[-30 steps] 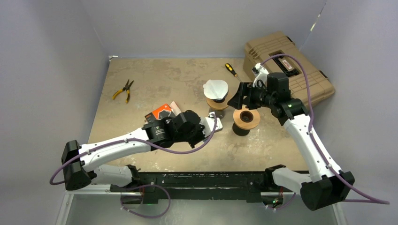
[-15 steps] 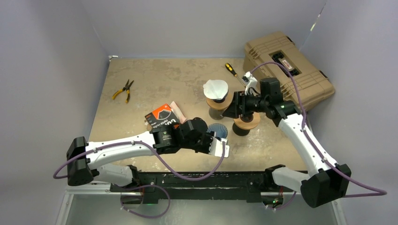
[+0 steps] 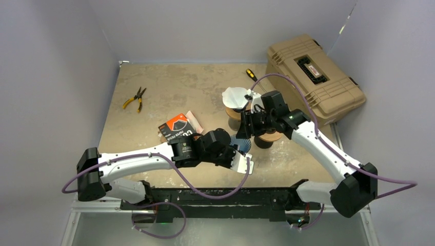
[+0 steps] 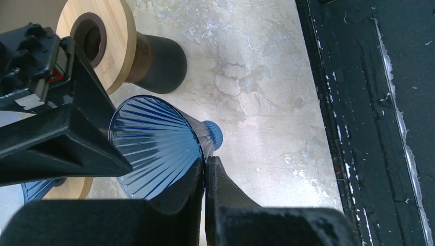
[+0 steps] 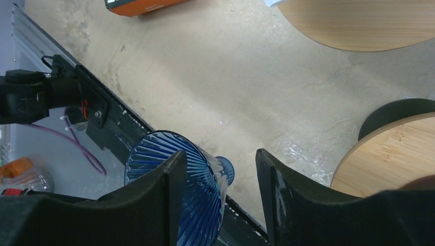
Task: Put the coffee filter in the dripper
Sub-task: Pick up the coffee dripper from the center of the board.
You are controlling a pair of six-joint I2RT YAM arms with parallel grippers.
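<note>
The blue ribbed dripper (image 3: 240,144) hangs tipped on its side well above the table, and my left gripper (image 4: 206,163) is shut on its rim (image 4: 154,148). My right gripper (image 5: 220,161) is open and straddles the dripper's wall (image 5: 205,195). One of its fingers (image 5: 172,177) is over the dripper's mouth, and the other (image 5: 269,171) is outside near the neck. The white coffee filter (image 3: 235,96) sits on a wooden stand (image 3: 237,112) further back. No gripper is holding it.
A second wooden stand (image 3: 270,136) is just right of the dripper. An orange-and-black box (image 3: 177,127) lies to the left. Yellow pliers (image 3: 135,98), a screwdriver (image 3: 252,77) and a tan case (image 3: 314,72) lie further back. A black rail (image 4: 359,102) runs along the near edge.
My left arm has carried the dripper right and toward the near edge. My right arm has swung left from the second stand to the dripper, and its jaws have narrowed.
</note>
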